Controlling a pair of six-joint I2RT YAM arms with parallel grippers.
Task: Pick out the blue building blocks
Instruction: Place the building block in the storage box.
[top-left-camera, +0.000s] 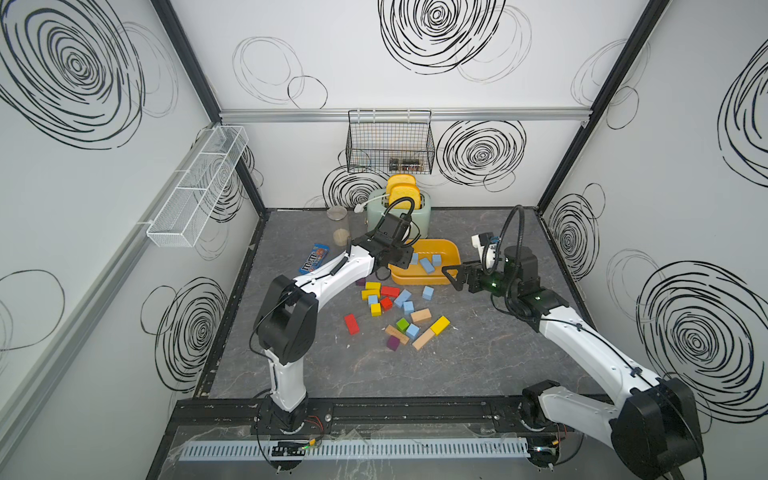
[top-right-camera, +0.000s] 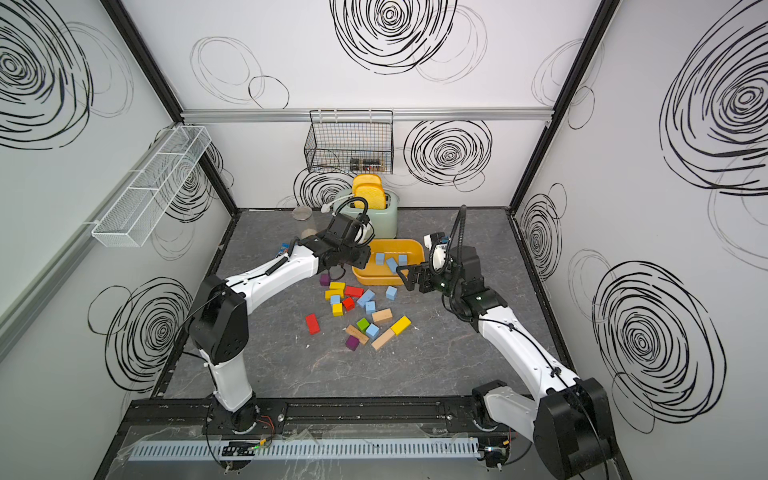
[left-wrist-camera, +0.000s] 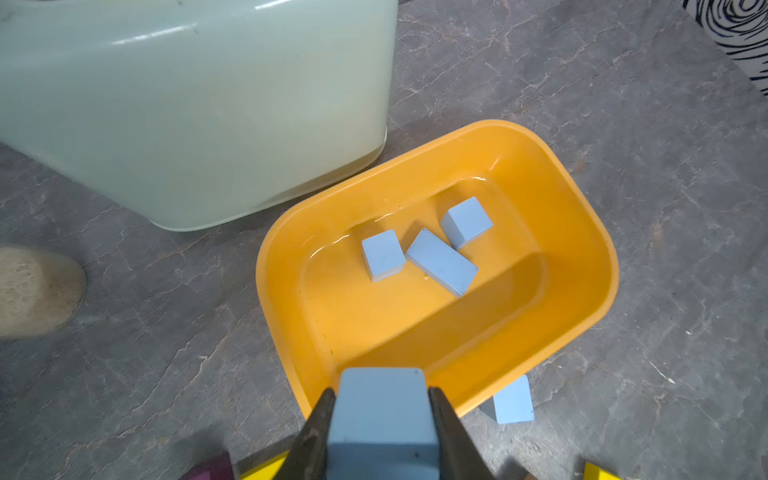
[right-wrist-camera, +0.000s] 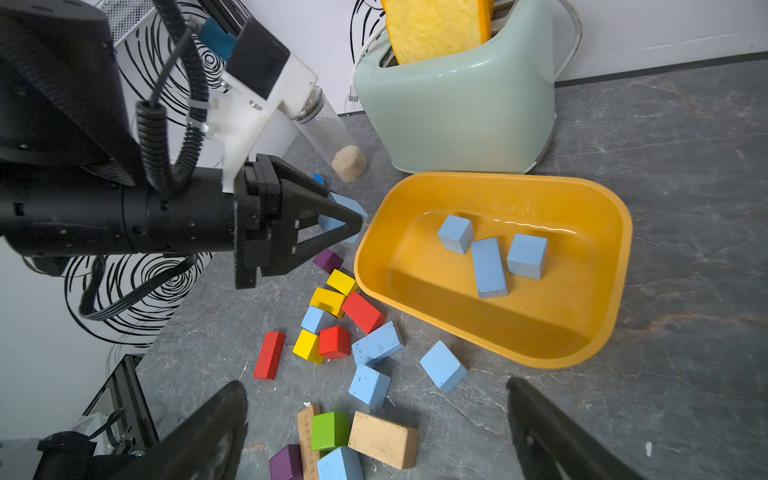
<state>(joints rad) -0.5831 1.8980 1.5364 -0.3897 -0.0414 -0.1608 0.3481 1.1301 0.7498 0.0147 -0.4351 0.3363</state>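
Where both top views were consulted, the left gripper (top-left-camera: 401, 259) was found over the left edge of the yellow tub (top-left-camera: 454, 250). Three blue building blocks (top-left-camera: 427, 264) lay just beyond its fingers, and others were scattered on the table (top-left-camera: 478, 353) behind them. The right gripper (top-right-camera: 402, 277), fingers spread wide and empty, was stationed close to the tub's corner, so a nudge of the tub was judged possible.

From the left wrist view, the fingers (left-wrist-camera: 316, 436) were seen pinching a blue block (left-wrist-camera: 382, 415) directly above the rim. A release made there was judged liable to strike the rim and drop the block outside.

From the right wrist view, the held block was confirmed short of the tub's hollow. Both arms were near, so contact between them was considered a risk.
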